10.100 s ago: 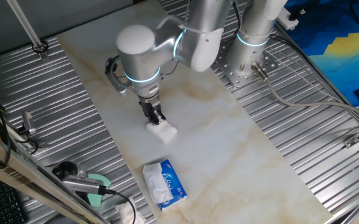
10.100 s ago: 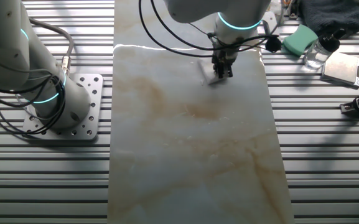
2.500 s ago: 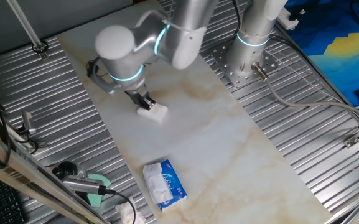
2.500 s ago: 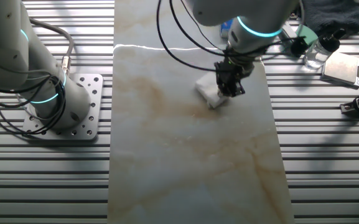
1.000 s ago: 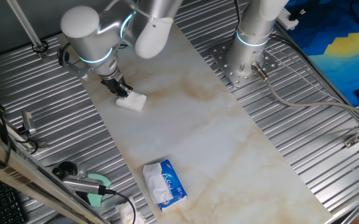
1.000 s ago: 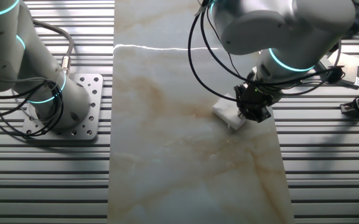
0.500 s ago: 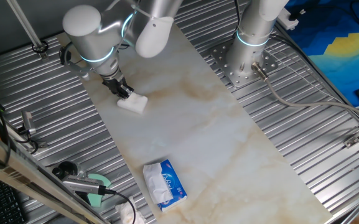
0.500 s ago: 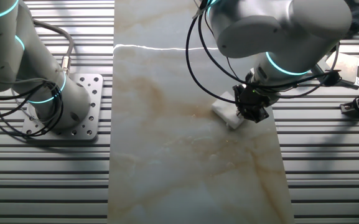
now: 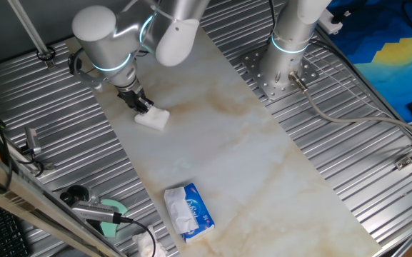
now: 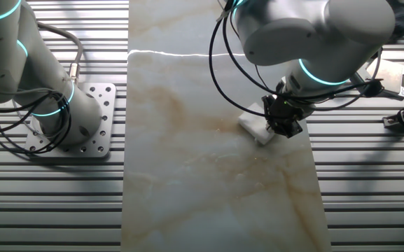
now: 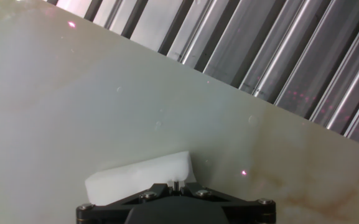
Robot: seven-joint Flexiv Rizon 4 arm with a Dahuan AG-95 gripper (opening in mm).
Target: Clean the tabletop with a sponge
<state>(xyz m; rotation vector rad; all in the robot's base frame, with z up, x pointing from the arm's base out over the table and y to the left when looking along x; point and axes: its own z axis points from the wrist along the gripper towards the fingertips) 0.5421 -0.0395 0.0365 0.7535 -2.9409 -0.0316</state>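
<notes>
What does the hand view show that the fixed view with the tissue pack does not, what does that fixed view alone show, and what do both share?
Only the hand view shows, close up, the tabletop's edge running diagonally against the ribbed metal, with the sponge just ahead of the hand. Only the fixed view shows the tissue pack, the arm's elbow joint, the second arm's base and how much of the slab lies beyond. Both share the sponge, pressed on the tabletop near its edge under the gripper.
</notes>
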